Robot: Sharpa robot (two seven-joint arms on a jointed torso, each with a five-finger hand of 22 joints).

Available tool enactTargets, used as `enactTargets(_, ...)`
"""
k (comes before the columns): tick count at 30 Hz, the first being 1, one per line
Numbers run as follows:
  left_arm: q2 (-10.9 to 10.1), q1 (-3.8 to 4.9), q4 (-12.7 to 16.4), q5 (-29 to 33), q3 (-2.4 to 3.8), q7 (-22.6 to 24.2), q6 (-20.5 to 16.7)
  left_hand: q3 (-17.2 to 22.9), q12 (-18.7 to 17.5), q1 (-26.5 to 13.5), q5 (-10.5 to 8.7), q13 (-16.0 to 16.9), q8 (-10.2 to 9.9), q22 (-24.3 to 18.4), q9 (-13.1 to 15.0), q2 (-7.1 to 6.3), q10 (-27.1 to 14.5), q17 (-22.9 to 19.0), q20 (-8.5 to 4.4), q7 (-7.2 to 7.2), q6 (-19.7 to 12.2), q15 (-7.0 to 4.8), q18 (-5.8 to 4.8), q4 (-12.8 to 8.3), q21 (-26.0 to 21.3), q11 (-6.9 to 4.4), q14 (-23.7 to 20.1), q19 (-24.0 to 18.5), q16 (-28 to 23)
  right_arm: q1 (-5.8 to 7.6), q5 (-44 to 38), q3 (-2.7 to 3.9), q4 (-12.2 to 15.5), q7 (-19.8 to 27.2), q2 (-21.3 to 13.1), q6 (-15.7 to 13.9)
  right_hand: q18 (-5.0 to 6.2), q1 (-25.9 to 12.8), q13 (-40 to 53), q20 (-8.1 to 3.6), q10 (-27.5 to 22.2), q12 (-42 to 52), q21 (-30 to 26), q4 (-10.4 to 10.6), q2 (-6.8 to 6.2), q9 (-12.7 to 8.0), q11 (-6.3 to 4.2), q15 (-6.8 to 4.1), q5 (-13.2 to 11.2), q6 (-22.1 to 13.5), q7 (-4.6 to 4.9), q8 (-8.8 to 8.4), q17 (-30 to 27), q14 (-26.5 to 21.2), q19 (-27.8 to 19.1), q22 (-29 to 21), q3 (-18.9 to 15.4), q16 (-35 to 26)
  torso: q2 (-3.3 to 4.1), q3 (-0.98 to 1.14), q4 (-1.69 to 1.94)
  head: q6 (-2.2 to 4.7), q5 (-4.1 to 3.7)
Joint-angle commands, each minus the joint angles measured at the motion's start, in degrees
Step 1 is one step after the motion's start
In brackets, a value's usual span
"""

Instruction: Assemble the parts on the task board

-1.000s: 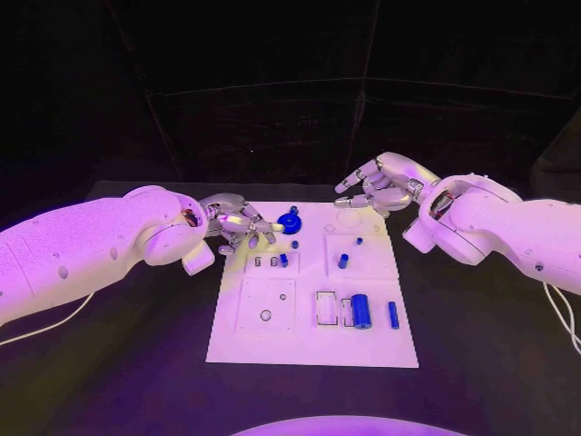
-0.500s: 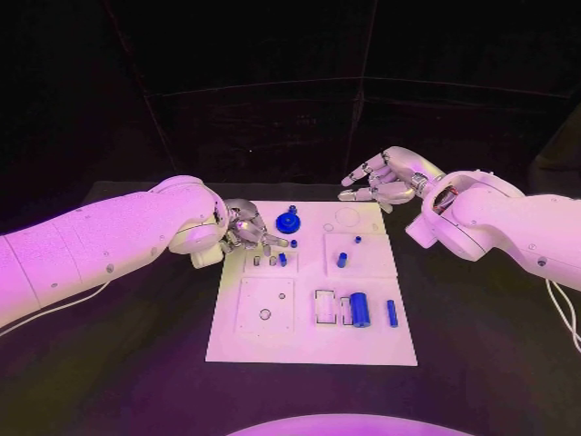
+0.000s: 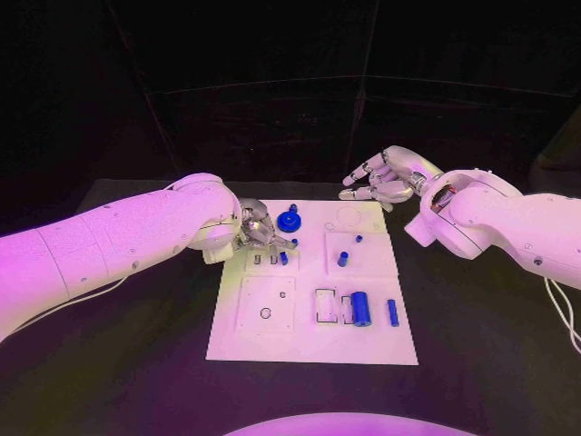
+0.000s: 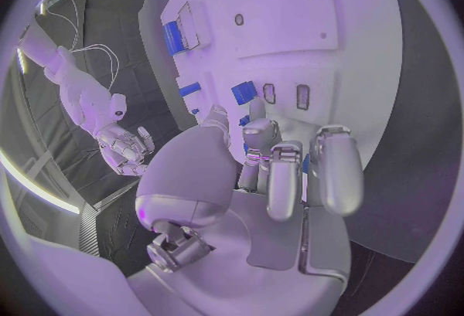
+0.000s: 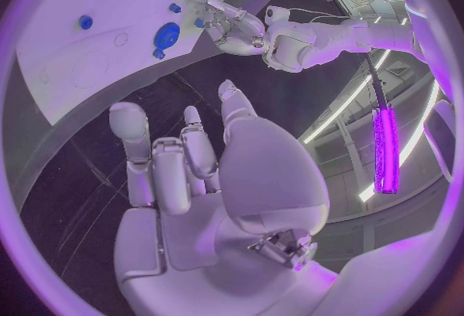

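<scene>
task board (image 3: 251,341) is the landmark. near edge: big blue cylinder (image 3: 361,310) lying beside a white slotted block (image 3: 326,307), slim blue pin (image 3: 393,313) just right of it, small ring (image 3: 264,314) on the left panel

mid board: short blue peg (image 3: 343,260) and a smaller blue stud (image 3: 359,240) in the right panel; small blue piece (image 3: 283,259) at the slots in the left panel

far left corner: blue gear-like knob (image 3: 288,221) standing on the board

left hand (image 3: 252,230) has mostly lowered over the board's far-left part in the last second, fingers now curled down just beside the slots and the blue piece. wrist view shows a bit of blue between the fingertips (image 4: 286,177), but can't tell if that's a held part or the board piece behind them, so grasp state unknown

right hand (image 3: 386,184) has barely shifted, hovers past the board's far right corner, fingers loosely spread, holding nothing

read: left is lining up on the slot area, either seating or picking the small piece; nothing new looks seated yet, most parts still loose
</scene>
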Motion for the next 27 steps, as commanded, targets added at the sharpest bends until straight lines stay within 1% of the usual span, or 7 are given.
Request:
enactTargets(1,0.7,0.12,-0.6,-1.8,0.01,-0.7,1.3,-0.3,0.3,0.4,-0.04,0.1,0.4,0.1,0.2,0.33,0.4,15.1,-0.51,-0.01,-0.5,-0.41,-0.87,-0.2,0.2,-0.05,6.1,1.2,0.4,0.14,-1.6,0.03,-0.1,-1.2,0.2,-0.3,0.42,0.2,-0.1,-0.13,0.1,-0.1,-0.2,0.1,0.25,0.0,-0.19,-0.35,0.3,0.1,-0.20,0.24,1.1,2.9,-0.3,-0.1,-0.4,-0.4,-0.05,-0.02,-0.04,-0.21,0.09)
enactTargets(6,1.6,0.12,-1.4,-2.2,-0.11,-0.9,2.0,-0.5,0.5,0.7,-0.03,0.2,0.7,0.4,0.4,0.41,0.4,15.1,-0.49,0.00,-0.7,-0.40,-0.90,-0.3,0.4,-0.04,6.1,1.3,0.4,0.14,-2.0,0.03,-0.3,-1.4,0.4,0.0,0.44,0.3,-0.2,-0.13,0.1,-0.2,-0.3,0.1,0.31,0.0,-0.20,-0.35,0.5,0.1,-0.20,0.27,1.0,2.9,-0.3,-0.2,-0.5,-0.5,-0.02,-0.10,-0.06,-0.30,0.10)
enactTargets(8,1.9,0.12,-1.6,-2.4,-0.28,-0.9,2.0,-0.5,0.5,0.7,-0.03,0.2,0.7,0.4,0.4,0.41,0.4,15.1,-0.49,0.00,-0.7,-0.40,-0.90,-0.3,0.4,-0.04,6.1,1.3,0.4,0.14,-2.1,0.03,-0.3,-1.5,0.5,0.1,0.44,0.3,-0.2,-0.13,0.1,-0.2,-0.3,0.1,0.31,0.0,-0.20,-0.35,0.5,0.1,-0.20,0.27,1.0,2.9,-0.3,-0.2,-0.5,-0.5,-0.04,-0.05,-0.08,-0.41,0.14)
enactTargets(10,2.0,0.12,-1.7,-2.4,-0.38,-0.9,1.9,-0.6,0.4,0.8,-0.03,0.1,0.8,0.4,0.6,0.44,0.3,15.1,-0.48,0.00,-0.8,-0.39,-0.90,-0.3,0.4,-0.04,6.1,1.3,0.4,0.14,-2.1,0.03,-0.4,-1.6,0.6,0.2,0.44,0.3,-0.2,-0.13,0.1,-0.2,-0.3,0.1,0.31,0.0,-0.20,-0.35,0.5,0.1,-0.20,0.27,1.0,2.9,-0.3,-0.2,-0.5,-0.5,-0.05,-0.01,-0.07,-0.41,-0.03)
enactTargets(13,2.1,0.12,-1.8,-2.4,-0.47,-0.9,1.9,-0.7,0.4,0.9,-0.03,0.0,0.9,0.5,0.6,0.48,0.3,15.1,-0.47,0.00,-0.9,-0.39,-0.92,-0.3,0.5,-0.03,6.1,1.3,0.4,0.14,-2.1,0.03,-0.5,-1.6,0.6,0.3,0.46,0.4,-0.2,-0.15,0.0,-0.3,-0.4,0.1,0.41,0.0,-0.21,-0.36,0.6,0.1,-0.22,0.32,0.8,2.9,-0.4,-0.4,-0.6,-0.6,-0.06,-0.04,-0.01,-0.44,-0.22)
enactTargets(19,2.5,0.12,-2.2,-2.5,-0.56,-1.0,2.4,-0.8,0.6,1.7,-0.01,0.2,1.6,0.8,1.1,0.81,0.3,15.1,-0.45,-0.04,-1.1,-0.38,-0.96,-0.7,0.7,-0.05,6.1,1.3,0.4,0.14,-2.2,0.03,-0.6,-1.7,0.7,0.5,0.46,0.4,-0.2,-0.15,0.0,-0.3,-0.4,0.1,0.41,0.0,-0.21,-0.36,0.6,0.1,-0.22,0.32,0.8,2.9,-0.4,-0.4,-0.6,-0.6,-0.05,0.00,-0.06,-0.62,-0.12)
enactTargets(27,3.0,0.11,-2.5,-2.5,-0.62,-1.0,2.5,-1.0,0.9,2.8,0.02,0.3,2.3,1.1,1.7,1.14,0.4,15.1,-0.44,-0.08,-1.4,-0.40,-0.98,-1.3,0.8,-0.09,6.1,1.2,0.4,0.14,-2.2,0.03,-0.7,-1.7,0.8,0.7,0.50,0.4,-0.3,-0.15,0.0,-0.3,-0.5,0.2,0.49,0.0,-0.22,-0.37,0.7,0.2,-0.23,0.35,0.7,2.8,-0.5,-0.6,-0.6,-0.6,-0.05,0.02,0.00,-0.72,-0.37)
